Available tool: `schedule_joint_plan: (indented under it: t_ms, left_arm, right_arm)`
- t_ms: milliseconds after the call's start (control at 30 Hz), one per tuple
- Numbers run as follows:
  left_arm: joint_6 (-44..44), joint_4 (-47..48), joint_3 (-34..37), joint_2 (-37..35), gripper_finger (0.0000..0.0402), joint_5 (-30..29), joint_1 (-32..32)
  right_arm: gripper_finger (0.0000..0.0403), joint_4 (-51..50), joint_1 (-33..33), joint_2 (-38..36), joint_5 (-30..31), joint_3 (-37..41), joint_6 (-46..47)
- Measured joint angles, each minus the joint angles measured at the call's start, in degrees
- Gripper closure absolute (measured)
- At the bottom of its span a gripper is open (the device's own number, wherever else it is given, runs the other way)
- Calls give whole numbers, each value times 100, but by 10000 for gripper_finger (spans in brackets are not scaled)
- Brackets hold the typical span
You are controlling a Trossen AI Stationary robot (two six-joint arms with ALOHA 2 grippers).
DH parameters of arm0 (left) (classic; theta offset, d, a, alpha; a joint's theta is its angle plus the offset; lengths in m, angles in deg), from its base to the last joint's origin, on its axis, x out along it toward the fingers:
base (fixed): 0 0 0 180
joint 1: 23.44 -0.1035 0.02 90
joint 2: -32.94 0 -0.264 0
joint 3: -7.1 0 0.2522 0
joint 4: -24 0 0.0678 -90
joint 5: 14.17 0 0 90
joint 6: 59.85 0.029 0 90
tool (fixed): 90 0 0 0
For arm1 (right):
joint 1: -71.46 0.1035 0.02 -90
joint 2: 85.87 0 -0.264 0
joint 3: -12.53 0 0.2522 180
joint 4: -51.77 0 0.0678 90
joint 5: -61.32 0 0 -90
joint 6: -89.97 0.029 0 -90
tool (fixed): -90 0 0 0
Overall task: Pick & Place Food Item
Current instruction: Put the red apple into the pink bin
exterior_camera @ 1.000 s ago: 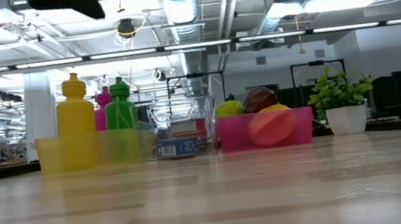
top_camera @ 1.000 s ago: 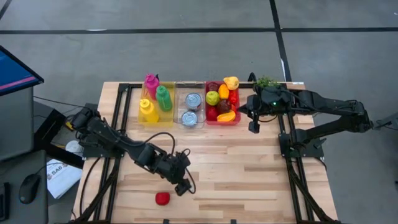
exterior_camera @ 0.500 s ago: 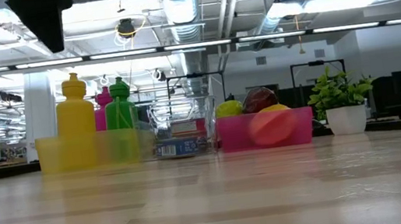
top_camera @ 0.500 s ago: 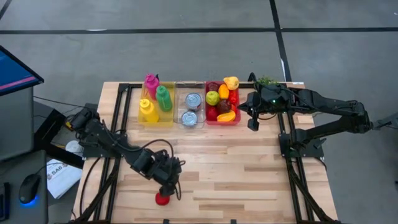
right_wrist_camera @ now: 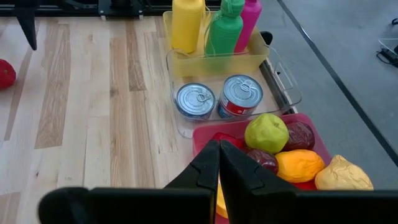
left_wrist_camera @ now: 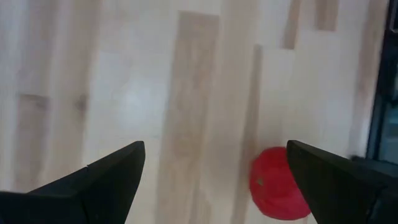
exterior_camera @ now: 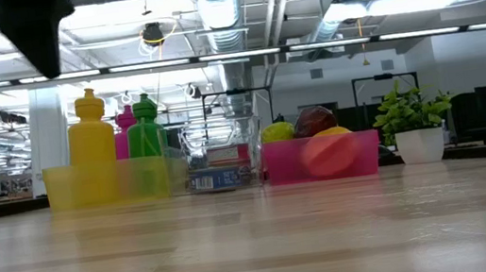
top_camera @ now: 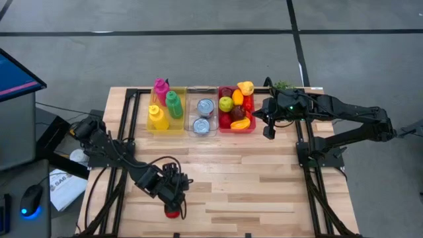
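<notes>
- Near the worktop's front edge, left of centre: small red food item [top_camera: 172,211], round, likely a light, smooth, rigid plastic tomato or apple; best gripped across its widest middle.
- Directly over it, left gripper [top_camera: 174,198], jaws wide, nothing held; covers part of the item from above.
- At the back edge, beside the red bin [top_camera: 250,127]: right gripper [top_camera: 269,133], jaws shut, empty.
- Exact fruit type unclear.

A grey concrete floor [top_camera: 211,53] surrounds the wooden table [top_camera: 264,178], while exposed ducts [exterior_camera: 220,6] and strip lights [exterior_camera: 119,69] cross the ceiling.
</notes>
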Motion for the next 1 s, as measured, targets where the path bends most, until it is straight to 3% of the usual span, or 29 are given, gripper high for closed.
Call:
schedule_joint_plan:
  t_ms: [233,500,767,1000]
  left_arm:
    - [22,-945,466,-2,23,615,7]
    - [4,-1594,906,-7,23,700,108]
    - [0,-1762,1193,-7,23,1147,397]
    - [0,-2585,1476,-7,23,1228,584]
  right_arm:
    - [395,3,4,0,0,0,63]
    - [395,3,4,0,0,0,345]
    - [395,5,4,0,2,0,362]
    - [395,5,0,0,2,0,378]
